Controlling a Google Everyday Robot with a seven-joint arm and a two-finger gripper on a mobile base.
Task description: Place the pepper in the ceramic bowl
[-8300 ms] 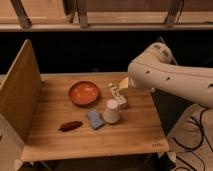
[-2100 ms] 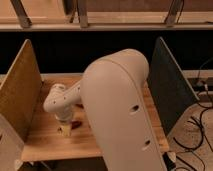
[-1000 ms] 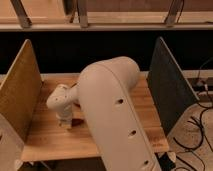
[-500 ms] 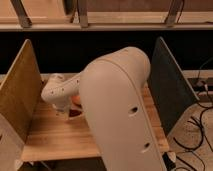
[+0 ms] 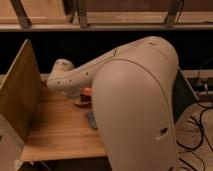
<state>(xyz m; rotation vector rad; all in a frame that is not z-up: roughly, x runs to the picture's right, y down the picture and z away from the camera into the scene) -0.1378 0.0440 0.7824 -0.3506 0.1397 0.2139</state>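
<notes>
Ceramic bowl (image 5: 87, 93) shows by folded arm's gripper (image 5: 78, 98).

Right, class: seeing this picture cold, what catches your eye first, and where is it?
The robot's pale arm fills the foreground and hides most of the wooden table. Its tool hangs low over the table's middle, just left of a sliver of the orange ceramic bowl. A corner of a blue block peeks out nearer the camera, at the arm's edge.
</notes>
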